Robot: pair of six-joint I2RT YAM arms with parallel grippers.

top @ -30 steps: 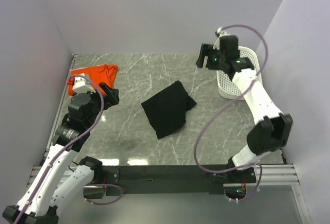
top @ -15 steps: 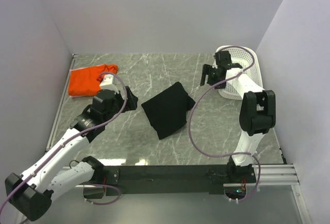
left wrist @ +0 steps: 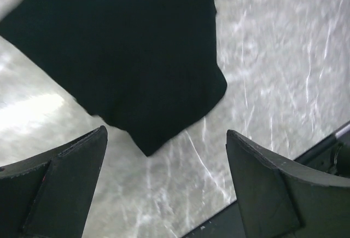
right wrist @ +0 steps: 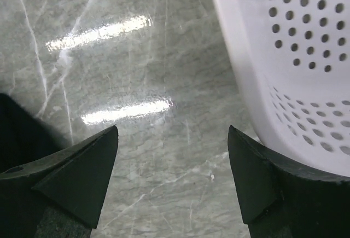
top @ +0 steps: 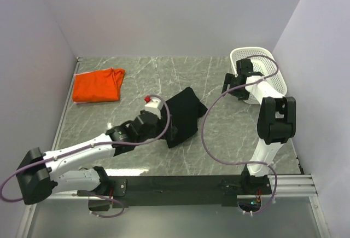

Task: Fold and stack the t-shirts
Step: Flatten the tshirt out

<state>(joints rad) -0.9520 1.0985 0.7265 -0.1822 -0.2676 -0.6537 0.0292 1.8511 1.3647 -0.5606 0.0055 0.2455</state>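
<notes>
The black t-shirt (top: 186, 109) lies folded into a compact, slanted rectangle in the middle of the grey marble table (top: 164, 74). The orange t-shirt (top: 97, 86) lies folded flat at the far left corner, well apart from it. The 2 shirts are not yet stacked.

The left gripper (top: 167, 127) has swung across the table in the last second. It was beside the orange t-shirt then; now its arm stretches low from the near left and it hangs over the near left edge of the black t-shirt. From the left wrist camera, a rounded corner of the black t-shirt (left wrist: 136, 57) sits just beyond the gap in the left gripper (left wrist: 167, 134). Its jaws stand wide apart with nothing between them. They do not touch the cloth.

The right gripper (top: 236, 82) has come down from a raised pose and now sits low, just beside the white mesh basket (top: 268, 63) at the far right. In its wrist view the right gripper (right wrist: 172, 131) is also spread wide and empty, over bare marble, with the white mesh basket (right wrist: 284, 57) wall to its right.

Neither shirt has shifted. The move suggests the folding is likely done and the left arm is lining up to pick up the black t-shirt for stacking.
</notes>
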